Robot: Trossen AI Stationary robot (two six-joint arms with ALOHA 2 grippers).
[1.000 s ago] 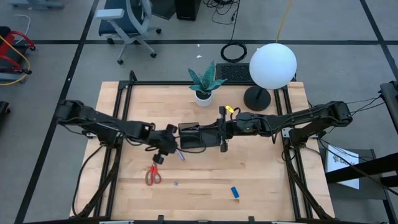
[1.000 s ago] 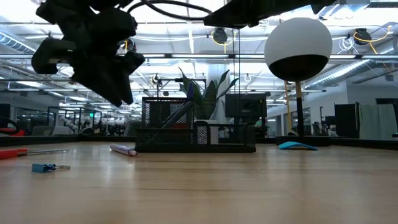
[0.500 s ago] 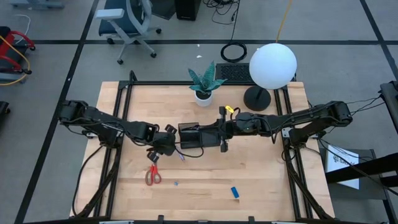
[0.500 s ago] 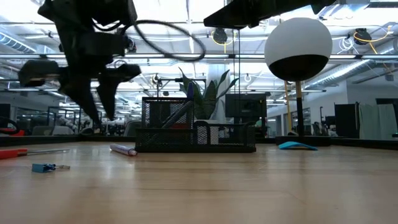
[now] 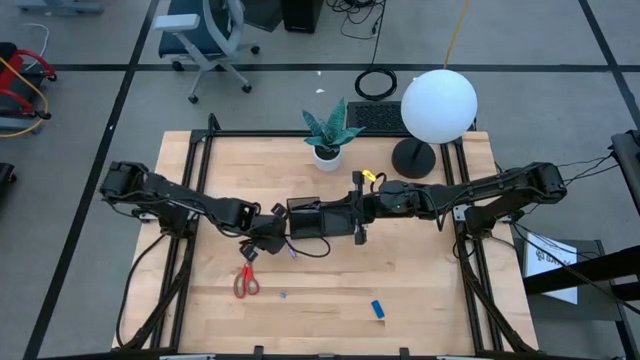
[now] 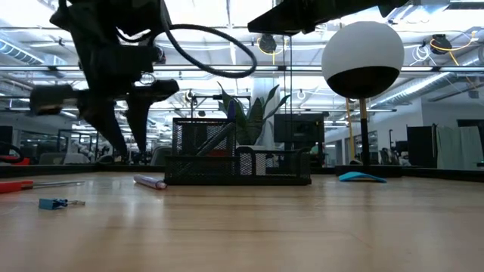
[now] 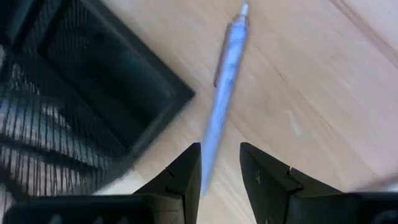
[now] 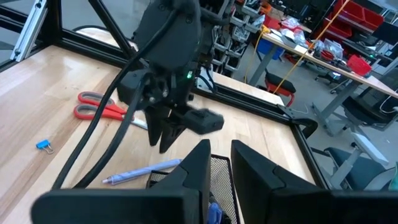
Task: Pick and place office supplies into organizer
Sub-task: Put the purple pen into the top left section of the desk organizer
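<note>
Left gripper first: we see it poised low over the table, just off the organizer's near-left corner, fingers pointing down and spread a little apart, nothing between them. From the left wrist view the two dark fingers straddle the line of a pale purple pen, which lies flat on the wood right beside the organizer's black mesh corner. The fingertips do not touch the pen yet. In the low view the left gripper hangs above the board, its tips clear of the surface, with the pen resting on the wood near the organizer's left end.

Over on the other side, the right gripper sits at the organizer's right end, its fingers a narrow gap apart in its own view and hovering over the mesh rim; a blue item stands inside the tray there. That same view shows the left gripper pointing down beside the pen.

Elsewhere we have the red-handled scissors lying near the front left, well apart from the tray, a tiny blue clip just beside them, and a small blue block toward the front centre. The clip shows in the low view too, close to the camera.
</note>
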